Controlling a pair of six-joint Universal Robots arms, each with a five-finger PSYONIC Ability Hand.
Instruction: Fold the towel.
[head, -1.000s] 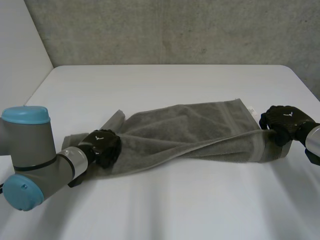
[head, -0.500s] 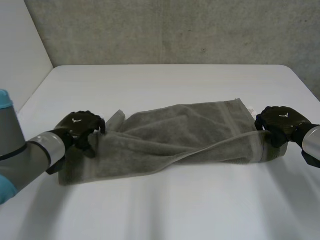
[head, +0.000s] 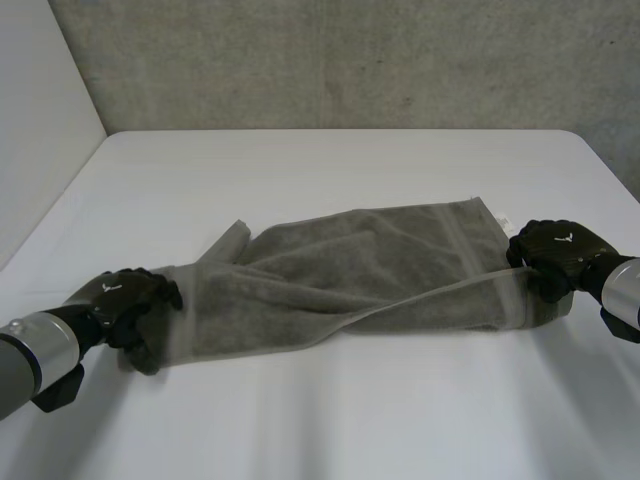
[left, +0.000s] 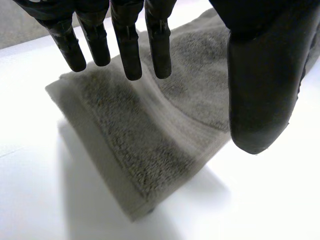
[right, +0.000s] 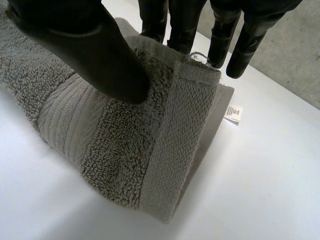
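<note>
**Grey towel folded lengthwise on the table**

The towel (head: 350, 280) is grey-green terry, folded along its length and rumpled. It lies sideways across the white table (head: 330, 170). A small white label (right: 233, 113) sticks out at one short end.

You have the towel (head: 350, 280) lying across the table (head: 330, 170) from left edge towards right edge, left hand (head: 125, 300) at its left end, right hand (head: 557, 250) at its right.

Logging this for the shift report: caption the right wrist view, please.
Right hand pinches the towel at its folded end, thumb on top, fingers behind its edge; label lies on the table.
</note>
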